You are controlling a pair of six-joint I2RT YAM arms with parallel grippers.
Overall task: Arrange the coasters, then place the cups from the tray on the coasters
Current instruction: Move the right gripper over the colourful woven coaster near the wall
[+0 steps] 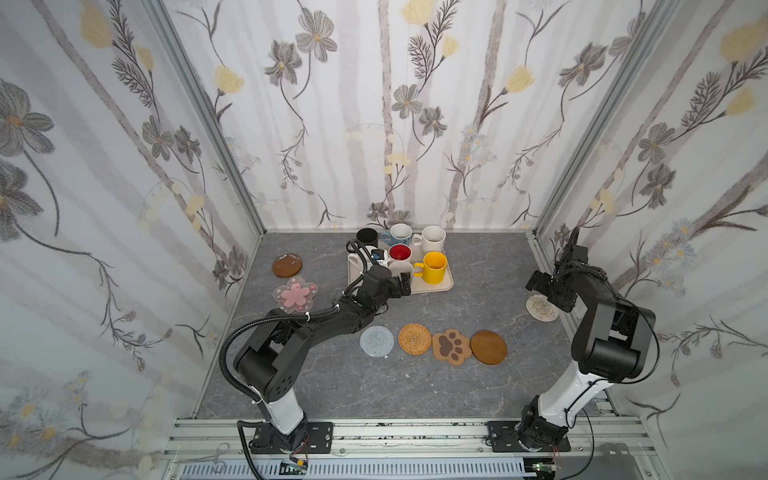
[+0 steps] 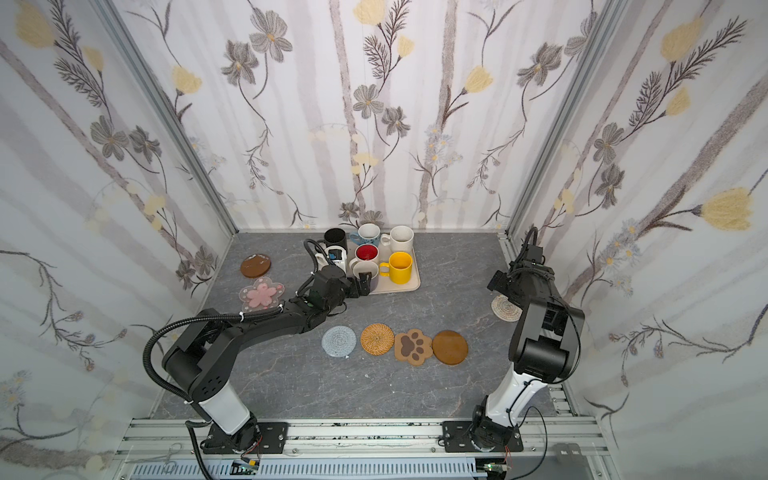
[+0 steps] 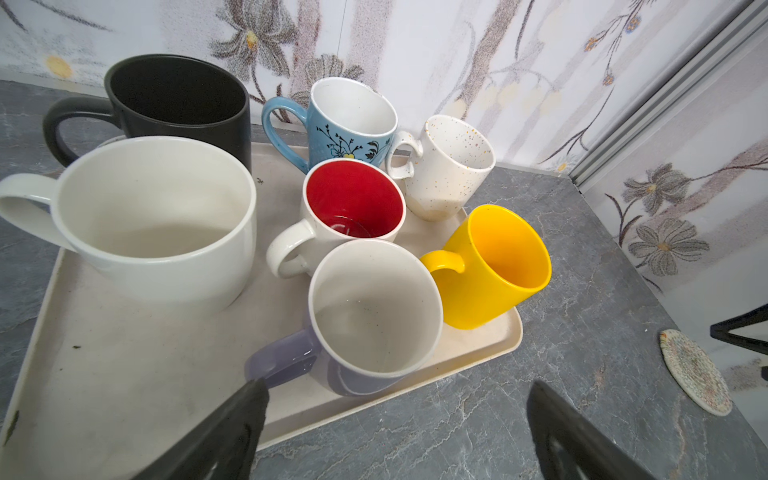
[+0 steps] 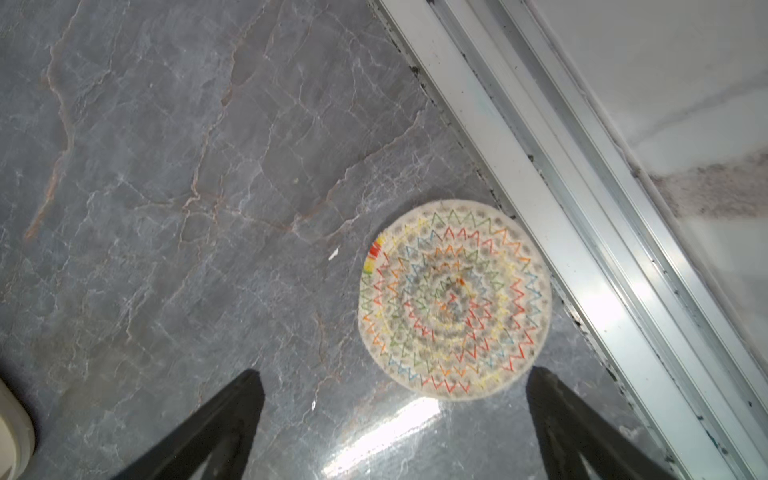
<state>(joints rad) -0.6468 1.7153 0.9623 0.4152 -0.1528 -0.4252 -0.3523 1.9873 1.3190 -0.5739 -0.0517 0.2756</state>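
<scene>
Left wrist view puts my left hand [image 3: 397, 390], fingers spread wide and empty, just short of the lavender cup [image 3: 374, 316] at the front edge of the tray [image 3: 124, 374], probably lined up to take it. My right hand [image 4: 395, 374], equally spread and empty, hovers by the white woven coaster [image 4: 455, 299] beside the rail [image 4: 540, 166], apparently to fetch it. Only a top view shows the front row on the desk, grey-blue coaster [image 1: 376, 340] to wooden disc [image 1: 488, 347].

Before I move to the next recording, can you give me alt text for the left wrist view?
Seven mugs crowd a cream tray, the lavender mug nearest the open left gripper. A woven round coaster lies on the grey table beside it.
</scene>
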